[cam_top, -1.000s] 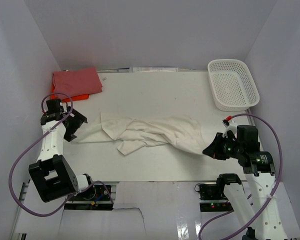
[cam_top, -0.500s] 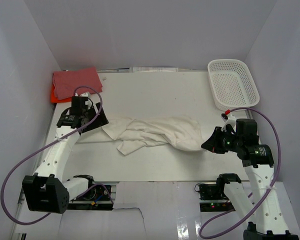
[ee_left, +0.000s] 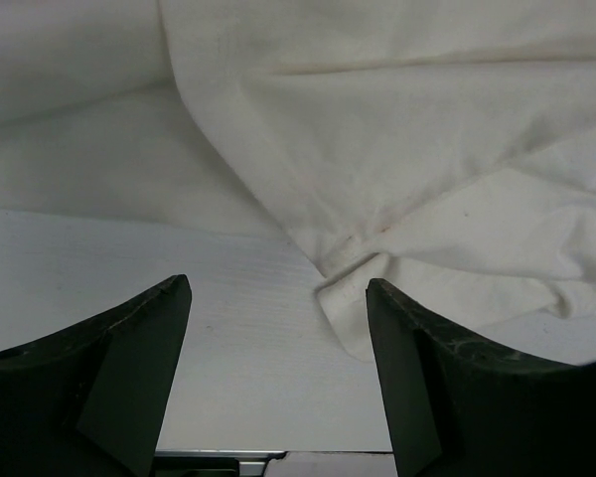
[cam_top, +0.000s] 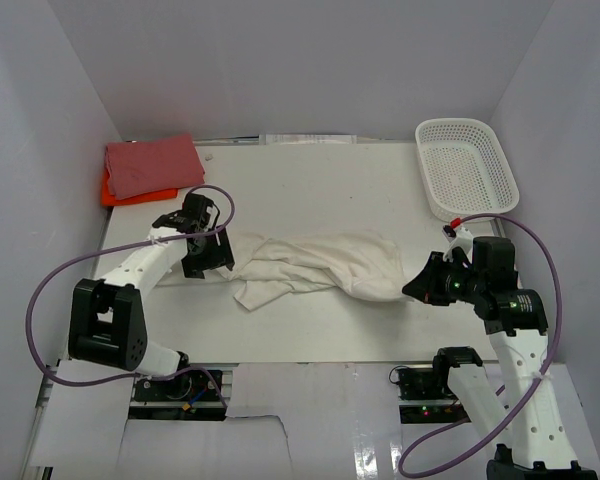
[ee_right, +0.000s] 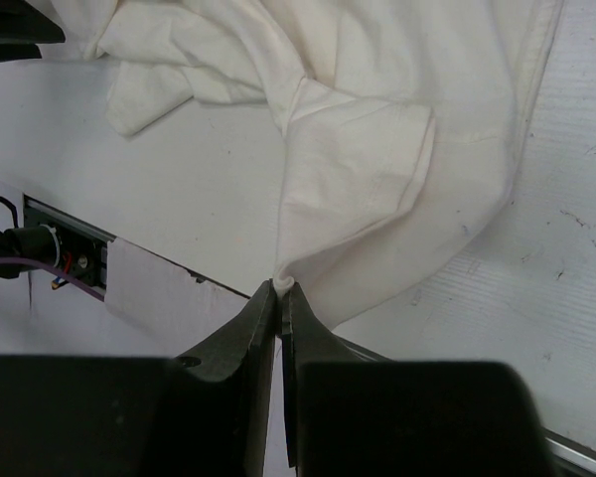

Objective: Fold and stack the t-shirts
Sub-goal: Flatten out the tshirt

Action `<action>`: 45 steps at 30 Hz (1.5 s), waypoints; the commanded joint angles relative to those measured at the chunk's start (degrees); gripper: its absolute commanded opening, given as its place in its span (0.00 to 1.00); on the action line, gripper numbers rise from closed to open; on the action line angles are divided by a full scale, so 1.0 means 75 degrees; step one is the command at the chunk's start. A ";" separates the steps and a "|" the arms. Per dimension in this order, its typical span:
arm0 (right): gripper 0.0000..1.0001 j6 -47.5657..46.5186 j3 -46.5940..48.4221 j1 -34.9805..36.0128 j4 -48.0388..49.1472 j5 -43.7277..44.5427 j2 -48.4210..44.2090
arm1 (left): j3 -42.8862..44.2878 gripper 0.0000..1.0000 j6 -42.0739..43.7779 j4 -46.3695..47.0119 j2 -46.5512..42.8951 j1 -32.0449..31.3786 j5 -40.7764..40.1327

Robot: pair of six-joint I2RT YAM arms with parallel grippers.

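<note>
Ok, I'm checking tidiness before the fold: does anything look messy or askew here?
The cream t-shirt lies crumpled and twisted across the middle of the table, its right end pinched in the right gripper. At the back left, the pink-red t-shirt sits slightly askew on the orange t-shirt, whose edge pokes out.

A cream shirt [cam_top: 315,265] is laid crumpled centrally; a folded pink shirt [cam_top: 152,165] is stacked on an orange shirt [cam_top: 120,196], far left.

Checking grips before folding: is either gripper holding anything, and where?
The right gripper pinches the cream t-shirt by a bunched edge at its right end; the left gripper is open, holding nothing.
</note>
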 commanded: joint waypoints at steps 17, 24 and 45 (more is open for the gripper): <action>0.09 -0.0088 -0.0065 0.0028 0.0321 -0.0284 -0.0198 | 0.0198 0.62 -0.0348 0.0623 0.0754 -0.0259 0.0560; 0.09 -0.0088 -0.0076 0.0028 0.0309 -0.0319 -0.0245 | 0.0257 0.54 -0.0371 0.0611 0.1011 -0.0318 0.0489; 0.09 -0.0100 -0.0159 0.0028 0.0368 -0.0390 -0.0292 | 0.0257 0.32 -0.0430 0.0541 0.0894 -0.0330 0.0372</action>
